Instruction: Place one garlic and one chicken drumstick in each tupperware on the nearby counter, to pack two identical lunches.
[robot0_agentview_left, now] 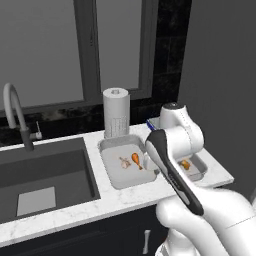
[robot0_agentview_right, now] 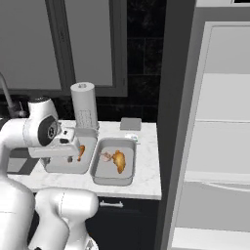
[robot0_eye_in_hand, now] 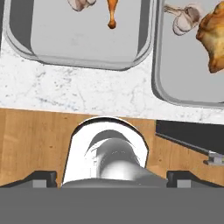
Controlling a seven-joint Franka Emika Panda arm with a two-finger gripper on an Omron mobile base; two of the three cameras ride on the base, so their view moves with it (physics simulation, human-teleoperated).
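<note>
Tupperware (robot0_agentview_left: 125, 172) & 2nd tub (robot0_agentview_right: 113, 163) each had garlic (robot0_agentview_left: 123, 162) + drumstick (robot0_agentview_left: 136, 160); jaws apart, nothing held, looked packed.

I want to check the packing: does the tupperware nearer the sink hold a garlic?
Yes, the left tupperware holds a garlic beside a chicken drumstick.

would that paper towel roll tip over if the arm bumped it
Probably: the paper towel roll stands upright, tall on a narrow base, so a high nudge could topple it. It looks light, and once down its round shape might roll along the counter.
</note>
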